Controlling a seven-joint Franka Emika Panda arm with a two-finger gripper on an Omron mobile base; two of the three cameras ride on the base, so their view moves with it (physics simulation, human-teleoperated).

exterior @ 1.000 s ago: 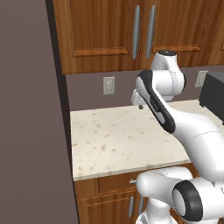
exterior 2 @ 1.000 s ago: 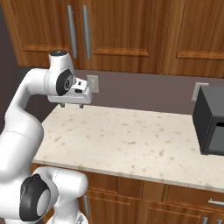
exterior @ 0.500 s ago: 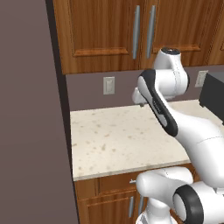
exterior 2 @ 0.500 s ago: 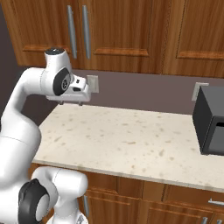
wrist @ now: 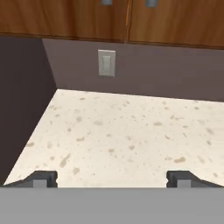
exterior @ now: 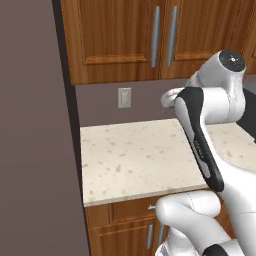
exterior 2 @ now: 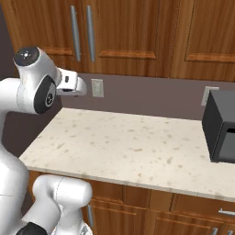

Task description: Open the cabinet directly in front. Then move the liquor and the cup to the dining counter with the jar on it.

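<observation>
Pincer (wrist: 112,178) is spread wide and empty over the speckled countertop (wrist: 118,131); the cabinet (wrist: 127,19) sits above and ahead of it, doors shut, w/ the two bar handles (exterior: 163,36) side by side at the centre seam — well above the pincer. Risk 1: approx. aim between the handles may catch both bars or neither, since they stand so close. Risk 2: a steep upward reach may knock the wrist vs. the door's lower edge, or the wall outlet (wrist: 106,62) straight ahead — the likely cause is insufficient standoff.
</observation>
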